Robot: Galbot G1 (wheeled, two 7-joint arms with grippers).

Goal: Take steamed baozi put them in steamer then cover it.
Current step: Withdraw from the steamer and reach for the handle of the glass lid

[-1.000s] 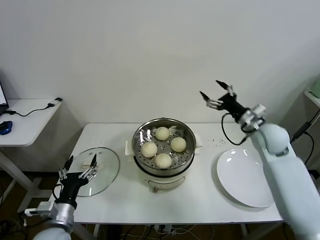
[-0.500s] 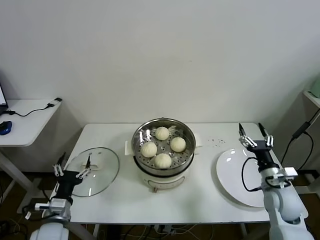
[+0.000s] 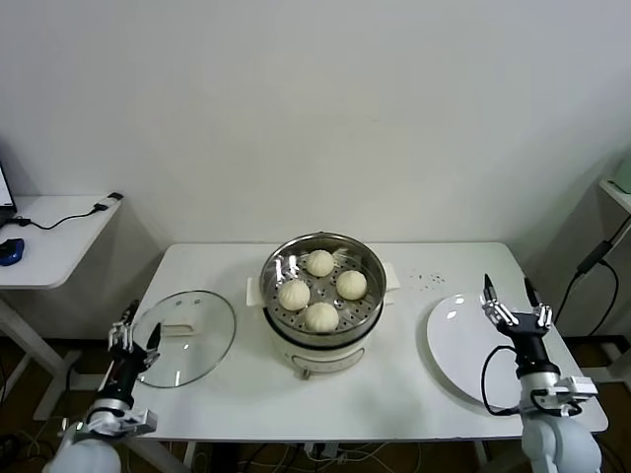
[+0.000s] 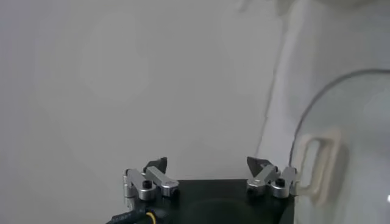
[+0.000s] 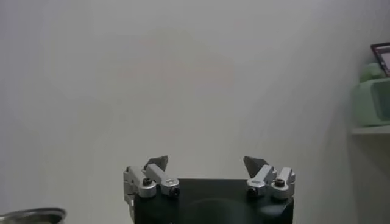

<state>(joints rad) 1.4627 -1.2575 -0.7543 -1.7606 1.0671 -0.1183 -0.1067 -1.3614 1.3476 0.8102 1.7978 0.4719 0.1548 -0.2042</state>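
Note:
Several cream-white baozi [image 3: 320, 288] lie on the perforated tray inside the shiny steamer [image 3: 322, 302] at the table's middle. The steamer stands uncovered. The round glass lid [image 3: 184, 337] with a cream handle lies flat on the table to the steamer's left; its edge and handle also show in the left wrist view [image 4: 317, 167]. My left gripper [image 3: 133, 329] is open and empty, well above the table's front left corner beside the lid. My right gripper [image 3: 513, 300] is open and empty, pointing about level toward the wall, over the right part of the white plate [image 3: 471, 352].
The white oval plate lies bare on the table's right side. A small side table [image 3: 49, 241] with a cable and a mouse stands at the far left. A shelf with a green object [image 5: 373, 97] shows in the right wrist view.
My right arm has come down from high over the table's back right to the table's front right, over the plate. My left gripper has drawn back off the lid toward the front left corner.

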